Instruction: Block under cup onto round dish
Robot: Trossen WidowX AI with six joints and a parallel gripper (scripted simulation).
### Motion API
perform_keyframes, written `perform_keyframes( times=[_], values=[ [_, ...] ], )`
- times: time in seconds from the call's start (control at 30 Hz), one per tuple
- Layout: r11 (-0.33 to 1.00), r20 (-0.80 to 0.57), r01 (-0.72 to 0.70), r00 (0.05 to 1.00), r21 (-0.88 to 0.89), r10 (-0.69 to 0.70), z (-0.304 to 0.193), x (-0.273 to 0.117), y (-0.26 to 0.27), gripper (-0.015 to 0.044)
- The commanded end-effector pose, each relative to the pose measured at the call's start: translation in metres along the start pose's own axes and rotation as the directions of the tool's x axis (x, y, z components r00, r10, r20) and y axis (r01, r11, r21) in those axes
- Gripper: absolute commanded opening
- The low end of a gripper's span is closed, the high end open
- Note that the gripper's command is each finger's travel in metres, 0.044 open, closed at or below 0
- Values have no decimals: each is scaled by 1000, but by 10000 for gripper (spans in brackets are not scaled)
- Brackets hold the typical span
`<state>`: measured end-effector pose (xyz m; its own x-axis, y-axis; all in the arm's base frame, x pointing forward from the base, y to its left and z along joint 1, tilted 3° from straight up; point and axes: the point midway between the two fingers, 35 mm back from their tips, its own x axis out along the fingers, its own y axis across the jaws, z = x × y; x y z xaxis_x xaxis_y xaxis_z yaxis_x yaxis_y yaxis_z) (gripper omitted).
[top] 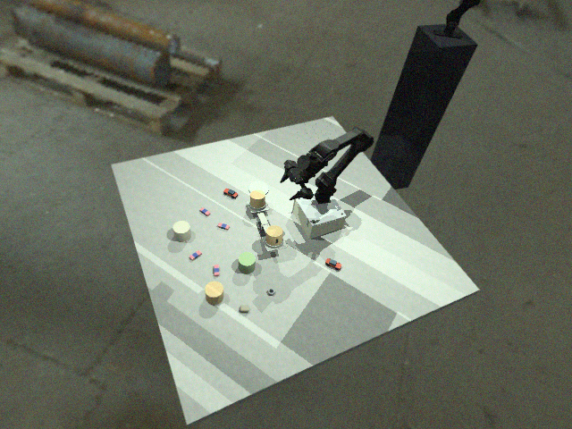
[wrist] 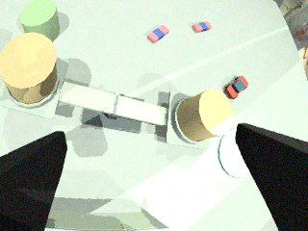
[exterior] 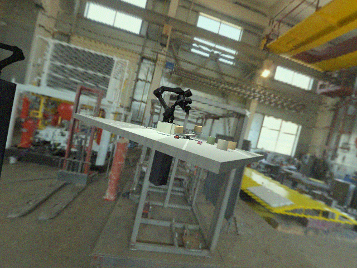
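Note:
A balance with a pale beam carries two orange cups. One cup stands on the end at the left of the wrist view; that end looks the higher one. The other cup stands on the opposite end, near the round dish. The dish is pale, partly covered by a finger in the wrist view and hardly visible in the top view. My gripper is wide open and empty, above the balance on its arm-base side, touching neither cup. No block is visible.
A green cylinder stands near the left-hand cup. A cream cylinder, another orange cylinder, several toy cars, a small ring and a tan piece lie farther out. A white box is under the arm.

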<state>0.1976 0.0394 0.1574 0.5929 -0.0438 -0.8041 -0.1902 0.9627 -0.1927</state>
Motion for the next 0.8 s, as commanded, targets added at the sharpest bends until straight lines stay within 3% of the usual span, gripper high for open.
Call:
perform_keyframes(
  times=[0.0,0.37,0.77],
  values=[
    [990,-72,-5,997,-142,-5,4,9,-6,440],
    [890,-238,-93,971,-446,-18,12,40,-28,440],
    [674,-403,-313,915,-669,25,13,79,-59,440]
  ],
)
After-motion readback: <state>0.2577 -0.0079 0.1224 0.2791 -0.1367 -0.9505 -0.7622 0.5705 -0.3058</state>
